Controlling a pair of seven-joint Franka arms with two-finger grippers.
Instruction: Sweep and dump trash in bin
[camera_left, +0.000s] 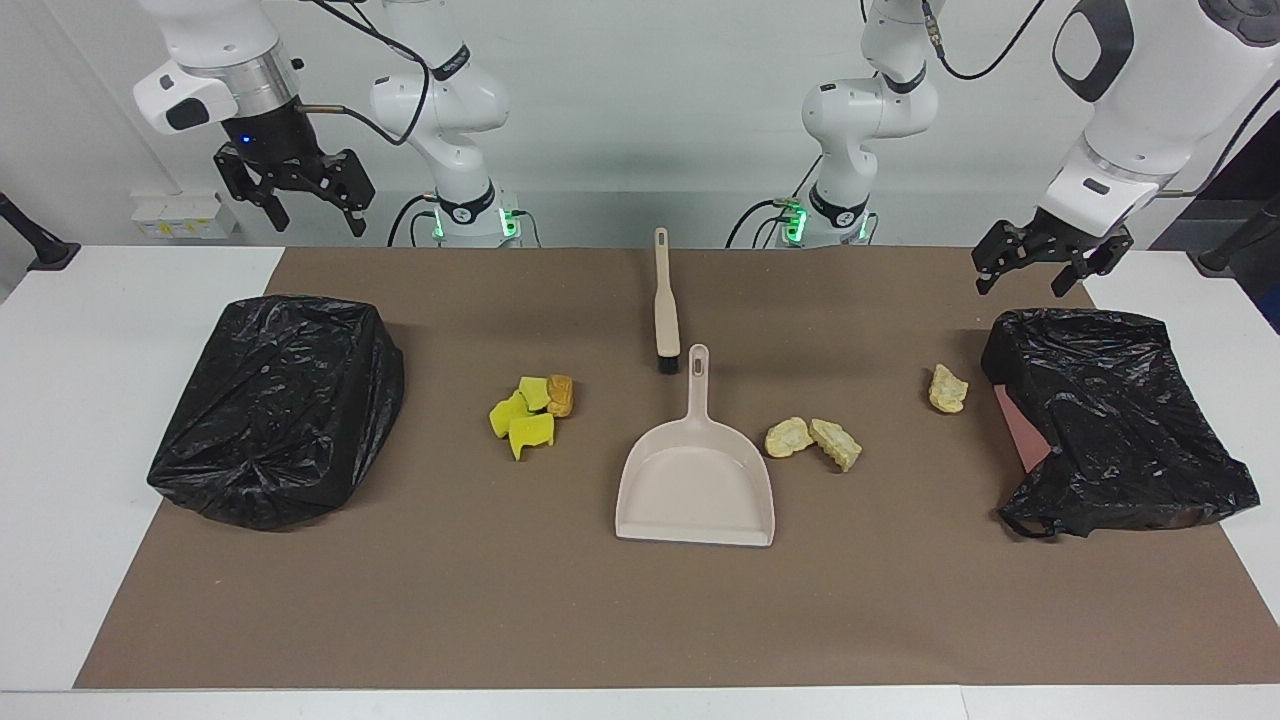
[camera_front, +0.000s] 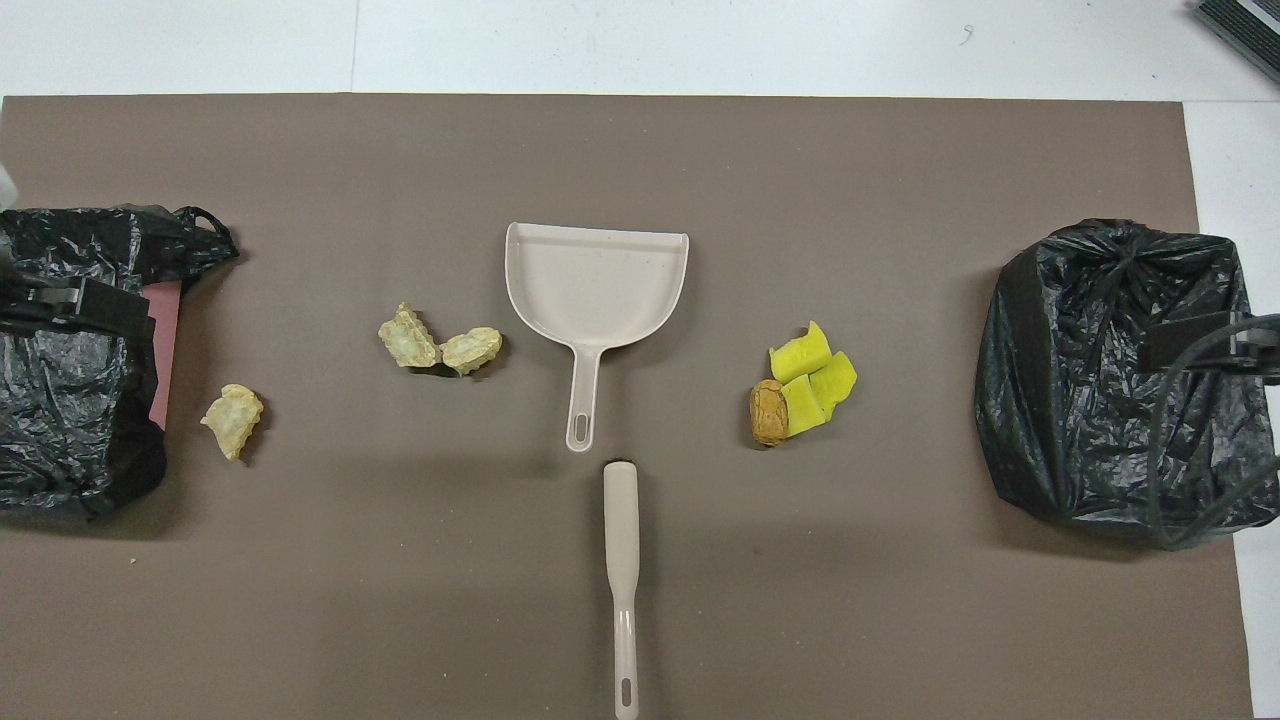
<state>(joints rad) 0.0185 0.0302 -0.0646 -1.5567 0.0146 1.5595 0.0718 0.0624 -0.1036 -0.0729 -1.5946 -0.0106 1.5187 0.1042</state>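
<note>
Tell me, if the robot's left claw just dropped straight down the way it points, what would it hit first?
Probably the brown mat beside the black bag-covered bin at its end of the table: the open left gripper hangs over the mat beside that bin, though depth is unclear and it might land on the bin.

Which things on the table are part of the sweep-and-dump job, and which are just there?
Part of the job:
- dustpan
- brush
- pale yellow chunks, three, one apart
- yellow-green sponge pieces with orange-brown lump
- two bins lined with black bags
- left gripper and right gripper, both open, raised, waiting

Just there:
- brown mat
</note>
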